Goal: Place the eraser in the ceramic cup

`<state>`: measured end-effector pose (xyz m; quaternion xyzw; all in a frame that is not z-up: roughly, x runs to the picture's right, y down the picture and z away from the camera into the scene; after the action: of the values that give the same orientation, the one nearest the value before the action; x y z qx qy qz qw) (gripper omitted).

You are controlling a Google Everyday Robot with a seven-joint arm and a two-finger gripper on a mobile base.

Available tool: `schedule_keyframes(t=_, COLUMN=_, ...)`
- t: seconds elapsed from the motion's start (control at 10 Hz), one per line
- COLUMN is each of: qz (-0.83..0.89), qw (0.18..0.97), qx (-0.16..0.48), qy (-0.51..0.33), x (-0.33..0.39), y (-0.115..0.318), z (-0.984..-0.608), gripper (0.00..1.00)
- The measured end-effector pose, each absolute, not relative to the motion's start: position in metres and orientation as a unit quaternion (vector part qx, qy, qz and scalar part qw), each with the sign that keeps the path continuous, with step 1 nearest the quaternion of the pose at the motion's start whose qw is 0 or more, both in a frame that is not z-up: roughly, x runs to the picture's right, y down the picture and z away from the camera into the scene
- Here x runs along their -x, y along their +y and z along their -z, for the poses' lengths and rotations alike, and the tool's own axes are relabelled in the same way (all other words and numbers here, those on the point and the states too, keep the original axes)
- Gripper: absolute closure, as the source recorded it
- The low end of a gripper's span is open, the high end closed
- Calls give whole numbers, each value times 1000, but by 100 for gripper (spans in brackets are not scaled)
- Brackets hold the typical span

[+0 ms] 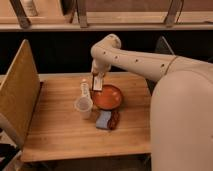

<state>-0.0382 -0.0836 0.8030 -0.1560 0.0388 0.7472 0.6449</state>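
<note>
Currently gripper (97, 78) clamps eraser (97, 85) by upper end, upright above bowl (108, 97) rim. I judge eraser light, stiff, non-slippery; end-hold suits narrow ceramic cup (83, 107).

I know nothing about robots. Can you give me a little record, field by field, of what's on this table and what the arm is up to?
gripper: over the bowl's left rim, shut on the eraser
eraser: held upright, off the table, not yet in the cup
cup: pale, upright, left of the bowl, in front of the eraser
bottle: clear, just behind the cup
bowl: reddish-brown, mid-table
blue pad: flat, in front of the bowl
table: wooden
</note>
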Motion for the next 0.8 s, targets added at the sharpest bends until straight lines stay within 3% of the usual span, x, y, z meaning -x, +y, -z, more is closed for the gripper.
schedule_keyframes(t=0.8, qz=-712, qw=662, qx=233, qy=-12, x=82, y=-32, z=-768, gripper=100)
